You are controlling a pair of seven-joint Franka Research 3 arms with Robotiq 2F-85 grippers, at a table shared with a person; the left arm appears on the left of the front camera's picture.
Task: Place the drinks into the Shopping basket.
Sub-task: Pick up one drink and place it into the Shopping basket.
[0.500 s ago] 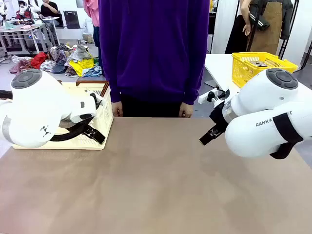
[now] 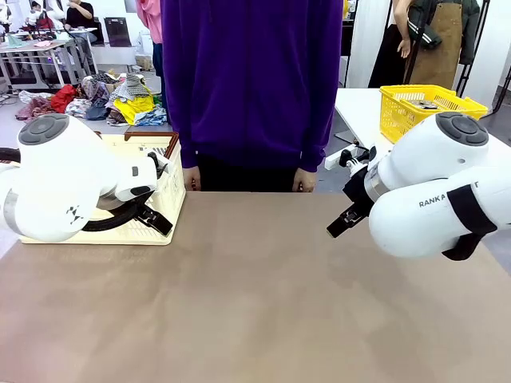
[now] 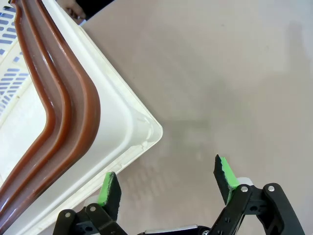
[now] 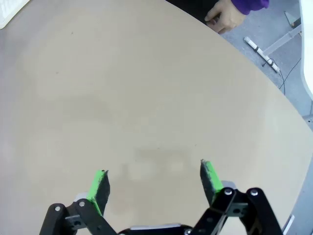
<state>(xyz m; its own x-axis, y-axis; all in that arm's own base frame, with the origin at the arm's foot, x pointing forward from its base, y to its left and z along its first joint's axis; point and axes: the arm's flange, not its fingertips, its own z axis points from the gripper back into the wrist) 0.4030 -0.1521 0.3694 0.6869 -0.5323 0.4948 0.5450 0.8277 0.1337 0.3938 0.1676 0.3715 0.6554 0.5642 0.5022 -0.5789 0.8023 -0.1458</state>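
The Shopping basket, cream-white with a brown rim, stands at the table's far left, partly hidden behind my left arm. In the left wrist view its white corner and brown handle lie just ahead and to the left of my left gripper, which is open and empty above the table. My right gripper is open too, with nothing between its fingers, over bare tabletop. The drinks are out of view.
A person in a purple top stands at the far edge, hands resting at the table's rim; one hand appears in the right wrist view. A yellow mesh basket sits on a white table at the back right.
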